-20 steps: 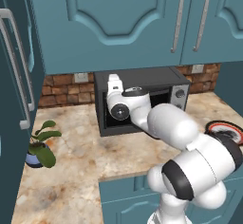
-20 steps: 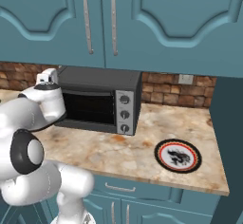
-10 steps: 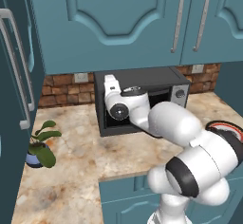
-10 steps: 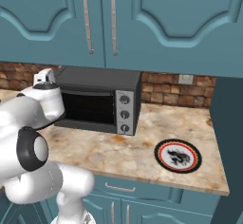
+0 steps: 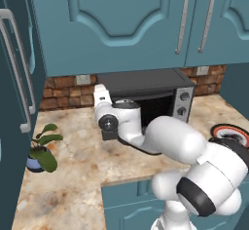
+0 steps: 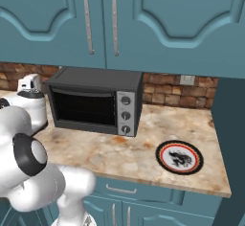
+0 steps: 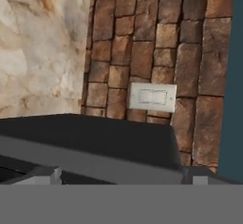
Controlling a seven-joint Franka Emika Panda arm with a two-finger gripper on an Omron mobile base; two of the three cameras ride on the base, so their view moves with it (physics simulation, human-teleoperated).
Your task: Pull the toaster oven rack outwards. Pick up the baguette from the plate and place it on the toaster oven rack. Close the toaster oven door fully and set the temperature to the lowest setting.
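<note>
- Now the gripper (image 7: 123,174) has drifted left off the toaster oven (image 6: 93,82) front, fingers spread wide, empty.
- Toaster oven door (image 6: 85,109) looks shut, and the baguette is already off the plate; the plate (image 6: 159,157) waits at the right.

A potted plant (image 5: 41,148) sits at the left end of the marbled countertop (image 6: 143,148). Teal upper cabinets (image 6: 143,24) hang overhead, brick backsplash (image 7: 142,52) behind, with a white wall outlet (image 7: 153,97) set into it.
</note>
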